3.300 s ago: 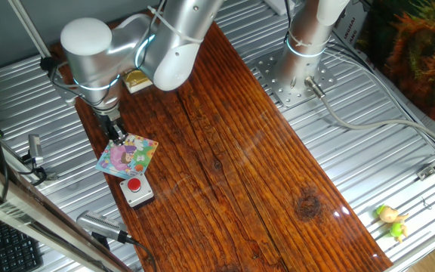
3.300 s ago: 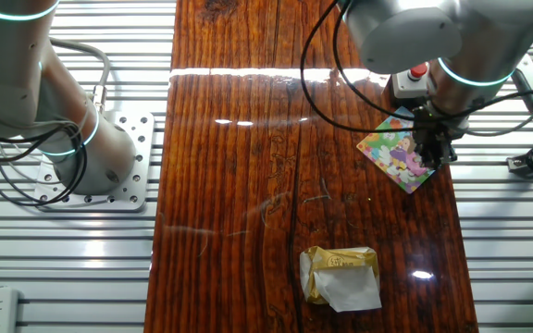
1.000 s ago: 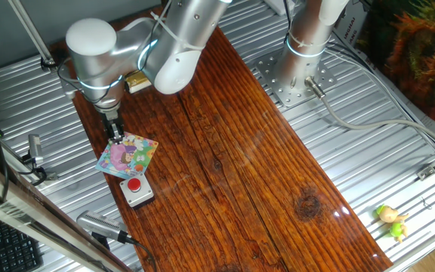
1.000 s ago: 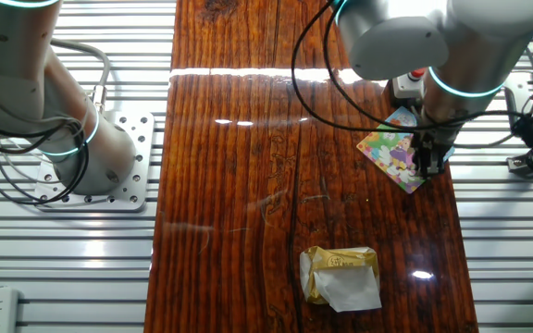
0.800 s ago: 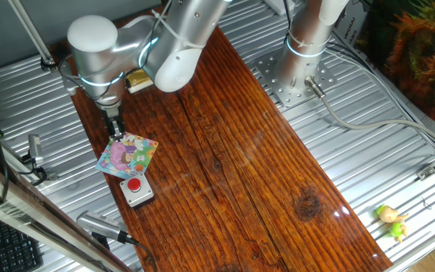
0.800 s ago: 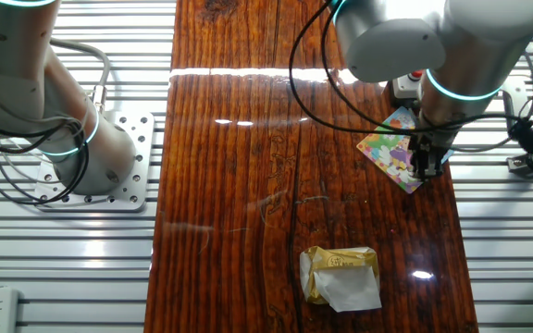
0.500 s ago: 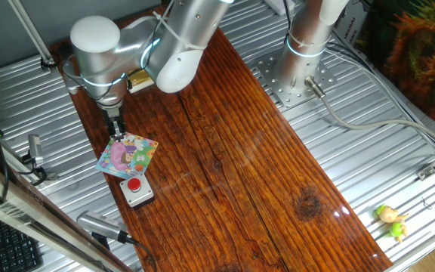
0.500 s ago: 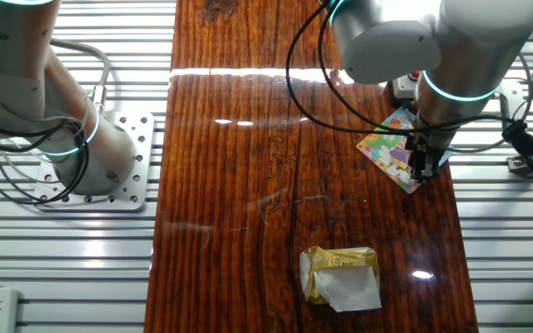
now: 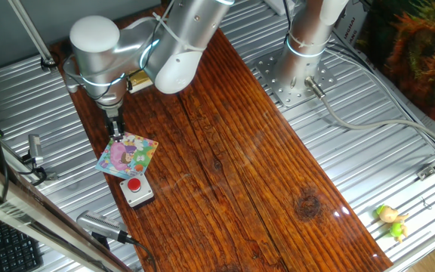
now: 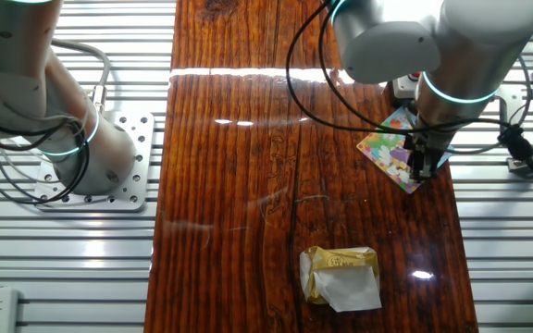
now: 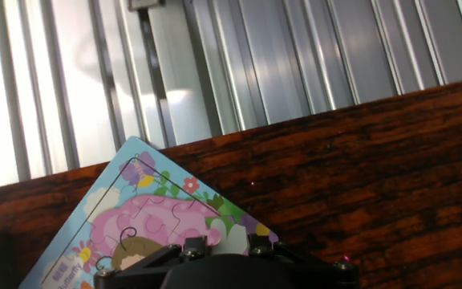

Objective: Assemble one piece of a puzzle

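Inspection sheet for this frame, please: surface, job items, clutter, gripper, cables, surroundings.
Surface: dark wooden board, glossy with glare, on ribbed metal decking.
Job's things: puzzle lying flat near the board's edge, picture up.
Clutter: grey box with a red button beside the puzzle; crumpled yellow-and-white block apart from both.
Gripper: gripper over the puzzle's edge; whether it is open or shut cannot be told.
Cables: black cables looping off the arm; grey cable across the decking.
Surroundings: second arm's base on a bolted plate; small yellow-green toy on the decking.
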`<control>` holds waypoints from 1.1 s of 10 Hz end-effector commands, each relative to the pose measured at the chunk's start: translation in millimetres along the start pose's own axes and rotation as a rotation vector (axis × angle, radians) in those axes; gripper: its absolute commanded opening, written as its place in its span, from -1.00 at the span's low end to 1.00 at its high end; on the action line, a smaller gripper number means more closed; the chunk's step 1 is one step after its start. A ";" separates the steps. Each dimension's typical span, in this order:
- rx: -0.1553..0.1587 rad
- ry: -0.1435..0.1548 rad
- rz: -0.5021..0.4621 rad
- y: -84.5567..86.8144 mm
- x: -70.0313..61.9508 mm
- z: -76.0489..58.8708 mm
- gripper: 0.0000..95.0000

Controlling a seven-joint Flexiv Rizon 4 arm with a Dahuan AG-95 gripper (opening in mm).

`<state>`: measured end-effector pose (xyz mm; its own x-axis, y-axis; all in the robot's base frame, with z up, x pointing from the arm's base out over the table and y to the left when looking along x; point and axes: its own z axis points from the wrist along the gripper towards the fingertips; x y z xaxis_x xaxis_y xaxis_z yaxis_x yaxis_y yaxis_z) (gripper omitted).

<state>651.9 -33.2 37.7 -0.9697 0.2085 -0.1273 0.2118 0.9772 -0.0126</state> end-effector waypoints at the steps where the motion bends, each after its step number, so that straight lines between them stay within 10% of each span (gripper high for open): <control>1: -0.002 0.002 0.028 -0.1 0.1 -0.4 -1.00; 11: 0.010 0.017 0.042 0.0 2.0 10.2 -1.00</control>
<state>651.9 -33.6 25.7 -0.9619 0.2499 -0.1108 0.2535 0.9672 -0.0189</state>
